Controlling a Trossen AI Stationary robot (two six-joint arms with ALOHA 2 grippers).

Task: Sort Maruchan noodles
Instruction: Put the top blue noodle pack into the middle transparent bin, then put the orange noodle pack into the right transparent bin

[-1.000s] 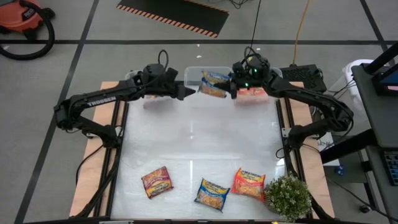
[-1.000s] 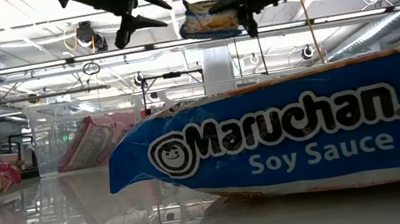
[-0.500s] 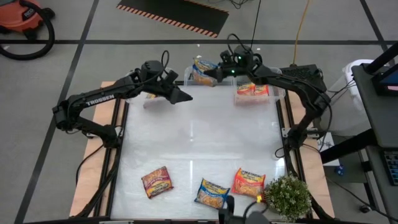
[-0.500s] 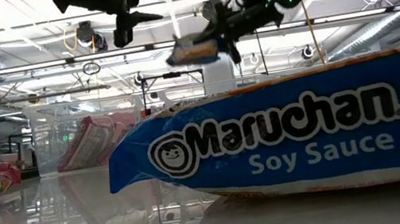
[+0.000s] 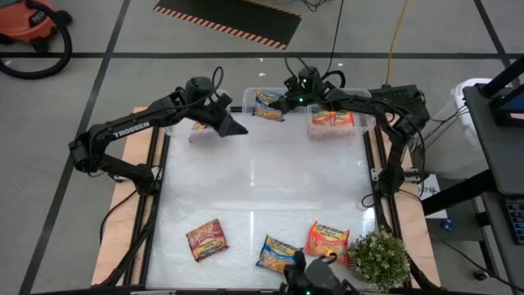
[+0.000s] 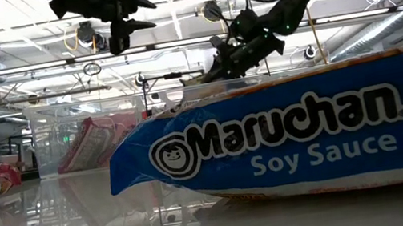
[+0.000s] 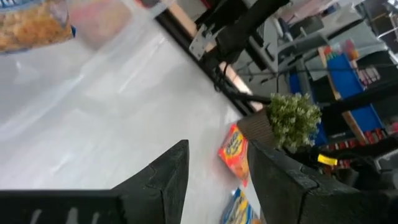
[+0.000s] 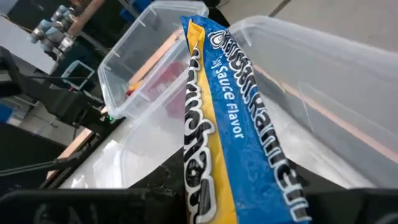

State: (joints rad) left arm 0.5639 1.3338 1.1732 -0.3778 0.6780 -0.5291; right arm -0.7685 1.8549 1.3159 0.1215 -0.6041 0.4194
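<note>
Right gripper (image 5: 282, 105) has swung leftward, jaws clamped on a blue-and-yellow glossy noodle packet (image 5: 268, 106) above the clear plastic middle bin (image 5: 252, 95). Left gripper (image 5: 233, 127) hovers nearby, jaws parted, empty. Three packets lie at the white worktop's (image 5: 262, 184) near edge.

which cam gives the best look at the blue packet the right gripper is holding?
Right wrist view: the blue packet fills the frame, label readable, pinched in the right gripper over a clear bin. The high view shows it small above the middle bin. The low view barely shows it. The left wrist view catches only its corner.
</note>
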